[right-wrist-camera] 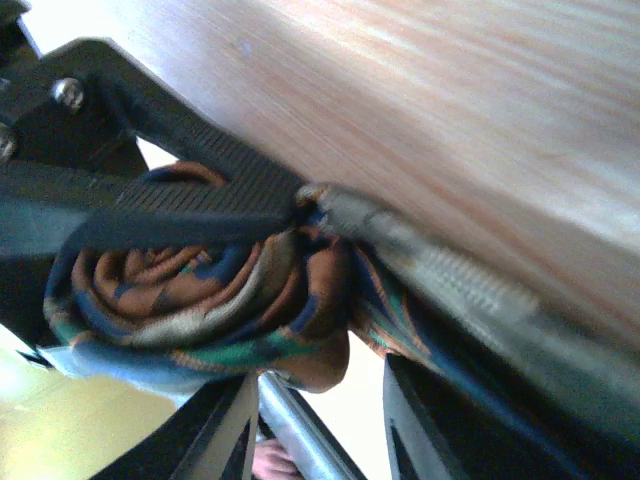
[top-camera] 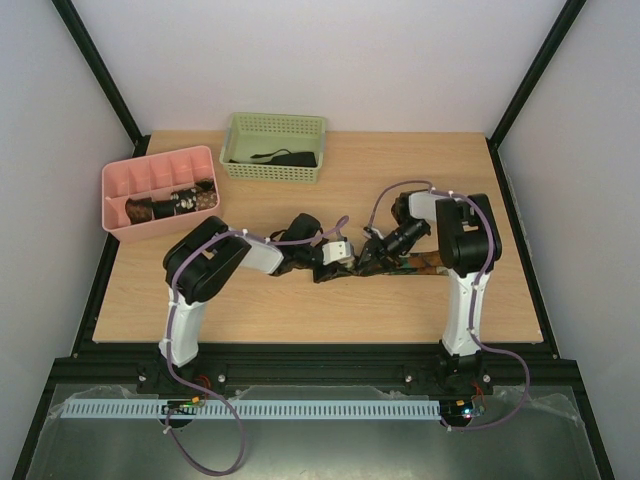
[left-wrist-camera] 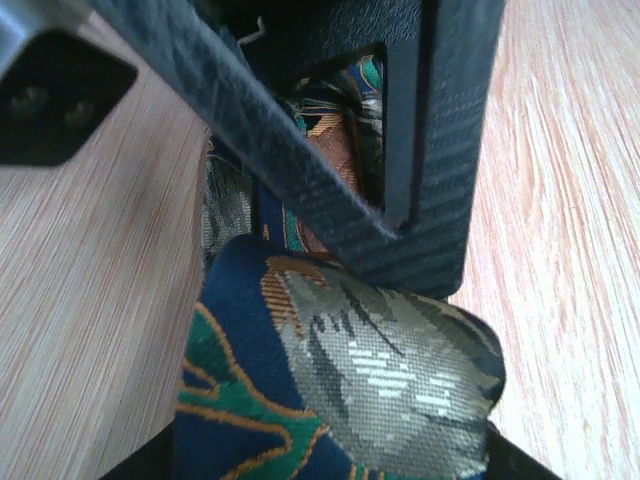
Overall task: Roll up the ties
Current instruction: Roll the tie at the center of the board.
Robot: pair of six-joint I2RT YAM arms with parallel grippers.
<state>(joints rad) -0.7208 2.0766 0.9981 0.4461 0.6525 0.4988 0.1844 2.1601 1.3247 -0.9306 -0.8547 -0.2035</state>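
A tie (top-camera: 425, 265) lies as a brown strip on the table in front of the right arm, its left end between the two grippers. My left gripper (top-camera: 349, 262) and right gripper (top-camera: 369, 259) meet there, tip to tip. In the left wrist view the navy, green, orange and grey tie (left-wrist-camera: 340, 380) fills the gap between my left gripper's (left-wrist-camera: 335, 445) jaws. In the right wrist view the tie's end is a tight coil (right-wrist-camera: 200, 290), and a fold of it sits at the tips of my right gripper (right-wrist-camera: 320, 372). The left gripper's ribbed finger (right-wrist-camera: 200, 200) presses on the coil.
A pink divided tray (top-camera: 120, 185) at the back left holds rolled ties (top-camera: 170, 204). A green basket (top-camera: 275, 128) at the back centre holds a dark tie (top-camera: 283, 158). Purple cables (top-camera: 385, 195) loop over both arms.
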